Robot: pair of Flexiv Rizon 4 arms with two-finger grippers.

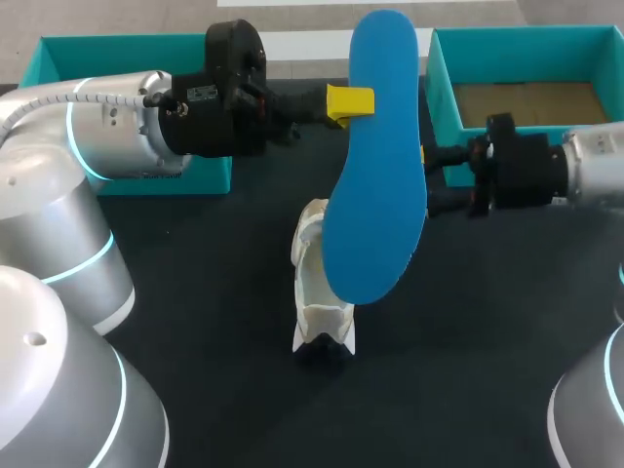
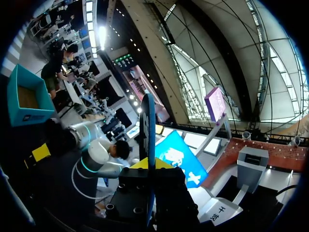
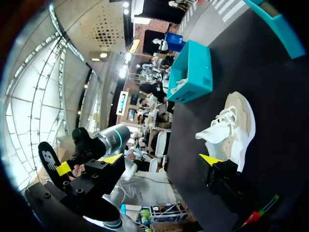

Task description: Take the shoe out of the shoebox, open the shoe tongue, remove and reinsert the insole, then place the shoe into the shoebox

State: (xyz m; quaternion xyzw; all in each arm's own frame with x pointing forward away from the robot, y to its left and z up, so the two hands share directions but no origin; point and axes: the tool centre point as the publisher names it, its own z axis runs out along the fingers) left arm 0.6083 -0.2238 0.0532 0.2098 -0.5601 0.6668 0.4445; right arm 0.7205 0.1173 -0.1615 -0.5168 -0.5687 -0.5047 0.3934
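The shoe (image 1: 320, 292) lies on the black table (image 1: 195, 292), white, with nothing gripping it. Above it in the air hangs the blue insole (image 1: 375, 166), its broad face toward the head camera and its lower end covering the shoe's far part. The left gripper (image 1: 353, 102) is clenched on the insole's upper part, well above the shoe. One yellow tip shows on the blue face and the other is hidden behind it. In the left wrist view the insole (image 2: 147, 125) stands edge-on, pinched in the left gripper (image 2: 147, 164).

The right gripper (image 1: 436, 180) is to the right of the shoe, beside the insole's edge, which hides its tips from above. I cannot tell whether it touches the insole. In the right wrist view the right gripper (image 3: 161, 159) is released, its fingers far apart and holding nothing. The shoe (image 3: 231, 128) lies ahead of it, toward one finger, with its laces showing.

Two teal boxes stand well apart from the shoe. The left box (image 1: 117, 44) is behind the shoe and to its left, largely hidden by the left arm (image 1: 117, 127). The right box (image 1: 444, 102) is behind the shoe and to its right, and its brown floor shows.
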